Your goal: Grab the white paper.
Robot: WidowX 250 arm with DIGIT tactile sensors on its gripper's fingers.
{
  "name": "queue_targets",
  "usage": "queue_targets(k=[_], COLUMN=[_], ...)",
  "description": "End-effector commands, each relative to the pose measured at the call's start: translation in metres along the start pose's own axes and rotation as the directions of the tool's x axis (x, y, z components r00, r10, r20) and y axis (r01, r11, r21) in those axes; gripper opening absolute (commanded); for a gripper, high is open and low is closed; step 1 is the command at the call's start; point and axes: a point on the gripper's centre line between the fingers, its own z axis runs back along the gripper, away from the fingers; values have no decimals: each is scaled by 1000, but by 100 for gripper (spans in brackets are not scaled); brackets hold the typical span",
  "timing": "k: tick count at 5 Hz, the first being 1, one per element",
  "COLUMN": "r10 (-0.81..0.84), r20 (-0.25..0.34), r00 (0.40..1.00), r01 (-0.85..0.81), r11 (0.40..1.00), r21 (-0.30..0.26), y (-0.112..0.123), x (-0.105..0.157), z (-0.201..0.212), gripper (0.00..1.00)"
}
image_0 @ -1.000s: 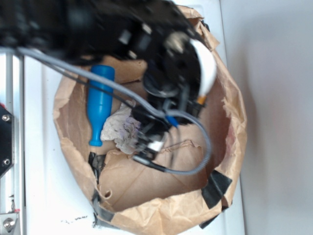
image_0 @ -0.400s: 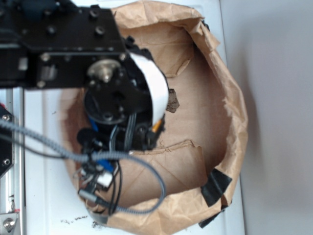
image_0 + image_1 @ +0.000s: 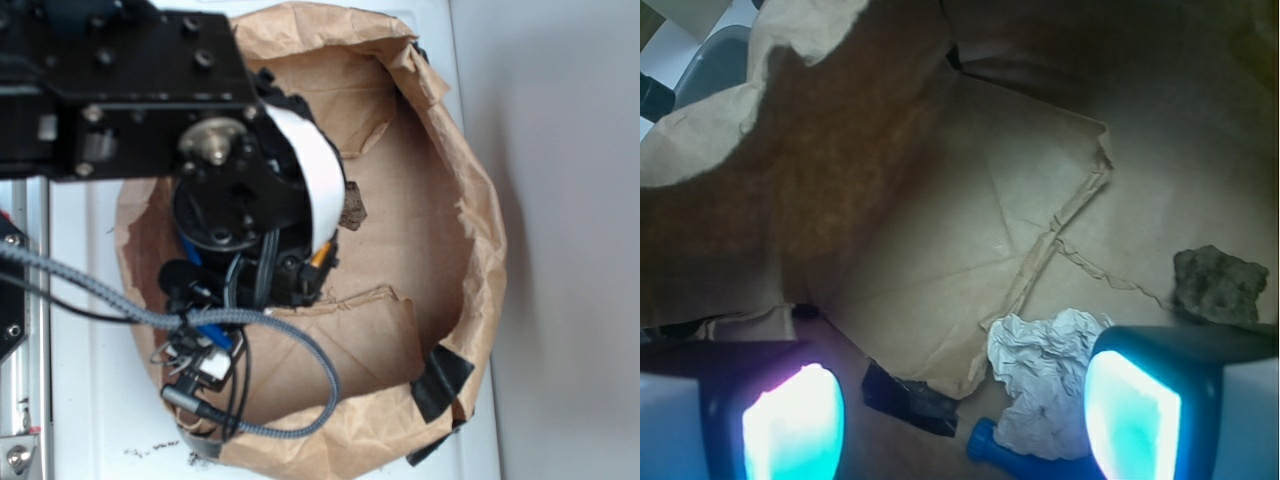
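Note:
In the wrist view the white paper (image 3: 1045, 375), a crumpled wad, lies on the floor of the brown paper bag (image 3: 940, 200), just inside my right fingertip (image 3: 1130, 420). My gripper (image 3: 962, 425) hangs open above the bag floor with nothing between its pads. The left fingertip (image 3: 795, 425) is far from the paper. A blue bottle (image 3: 1025, 460) lies touching the paper's near edge. In the exterior view my arm (image 3: 240, 190) hides the paper, the bottle and the fingers.
A dark rocky lump (image 3: 1220, 285) sits right of the paper, also seen as the lump (image 3: 352, 213) beside my arm. Black tape (image 3: 908, 398) lies on the bag floor between the fingers. The bag's walls (image 3: 480, 250) ring the work area; a grey cable (image 3: 300, 350) loops below the wrist.
Over the last second my arm swung left and now covers the blue bottle and white paper in the exterior view. Since 0.4 s ago it has hardly moved.

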Motion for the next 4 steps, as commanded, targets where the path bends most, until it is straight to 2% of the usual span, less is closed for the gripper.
queue_targets(k=[1,2,3,4], r10=[38,47,86,83], r20=[65,23,10,-13], r00=[997,999,996,996], r01=[-41,-48,-87,-83], r11=[999,998,996,996], r21=[37,39,31,39], y=[9,10,19,19], x=[-10,-20,-19,-17], z=[-22,-35,-38,-50], gripper=[100,100,100,100])
